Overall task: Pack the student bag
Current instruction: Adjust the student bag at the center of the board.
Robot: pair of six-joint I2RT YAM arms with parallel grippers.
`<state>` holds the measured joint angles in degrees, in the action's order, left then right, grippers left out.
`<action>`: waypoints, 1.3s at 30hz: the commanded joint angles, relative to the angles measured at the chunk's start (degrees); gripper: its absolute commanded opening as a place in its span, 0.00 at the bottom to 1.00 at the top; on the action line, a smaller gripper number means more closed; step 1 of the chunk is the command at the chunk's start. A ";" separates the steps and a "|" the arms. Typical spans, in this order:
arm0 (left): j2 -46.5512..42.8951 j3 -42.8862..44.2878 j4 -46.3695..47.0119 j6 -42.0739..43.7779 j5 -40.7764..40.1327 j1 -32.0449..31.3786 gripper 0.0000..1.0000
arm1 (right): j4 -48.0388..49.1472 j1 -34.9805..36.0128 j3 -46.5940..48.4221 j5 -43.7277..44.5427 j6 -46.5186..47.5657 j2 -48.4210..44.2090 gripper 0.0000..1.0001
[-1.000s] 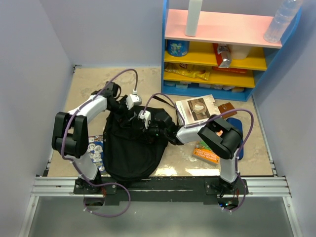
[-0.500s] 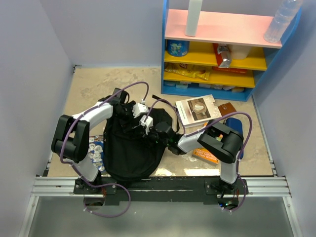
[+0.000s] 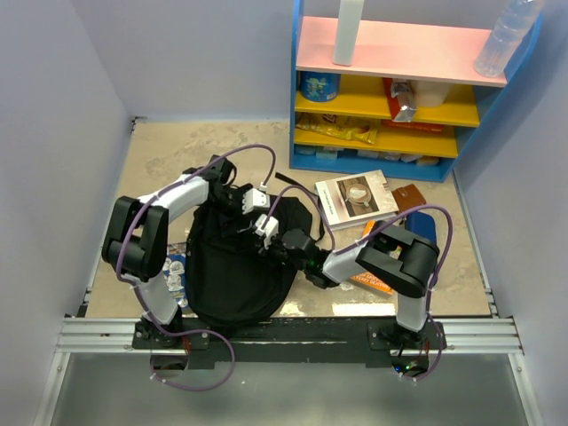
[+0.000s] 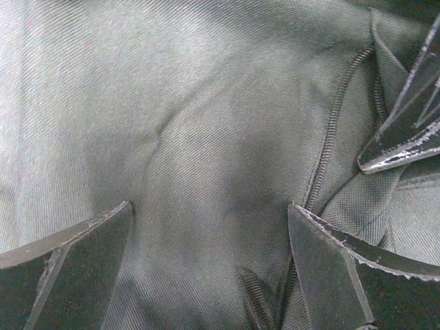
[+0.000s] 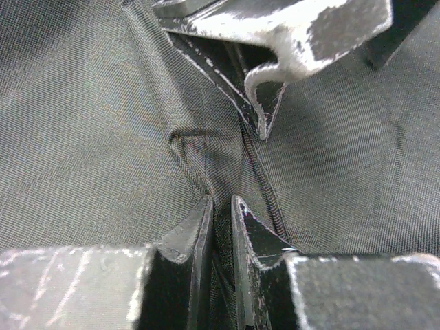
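Observation:
The student bag (image 3: pixel 232 271) is a soft black backpack lying flat between the two arm bases. Both grippers are over its upper part, close together. My left gripper (image 3: pixel 255 201) is open, its jaws spread over black fabric (image 4: pixel 206 124) just left of the zipper (image 4: pixel 331 137). My right gripper (image 3: pixel 269 231) is shut on a thin fold of the bag's fabric (image 5: pixel 199 148) beside the zipper (image 5: pixel 260 172). In the left wrist view the gripper (image 4: pixel 210 206) holds nothing. In the right wrist view the gripper (image 5: pixel 222 199) pinches the fold, with a left fingertip (image 5: pixel 275 31) just beyond it.
A white book (image 3: pixel 355 197), a brown item (image 3: pixel 408 195), a dark-blue pencil case (image 3: pixel 424 226) and an orange book (image 3: pixel 371 280) lie right of the bag. A printed booklet (image 3: pixel 173 271) pokes out at its left. A blue shelf unit (image 3: pixel 399 89) stands at the back right.
The left gripper has moved right and nearer, onto the bag's top. The right gripper has stayed almost in place.

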<state>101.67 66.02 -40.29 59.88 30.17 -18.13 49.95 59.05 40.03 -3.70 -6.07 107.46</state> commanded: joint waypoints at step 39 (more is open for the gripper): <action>-0.77 8.95 -11.55 -5.05 4.36 3.80 0.00 | -0.38 9.33 -4.35 18.12 5.19 -0.59 0.04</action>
<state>102.52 72.38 -48.25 52.03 33.69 -16.45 52.82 67.64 36.51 12.58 -0.86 105.30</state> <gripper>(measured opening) 0.012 0.141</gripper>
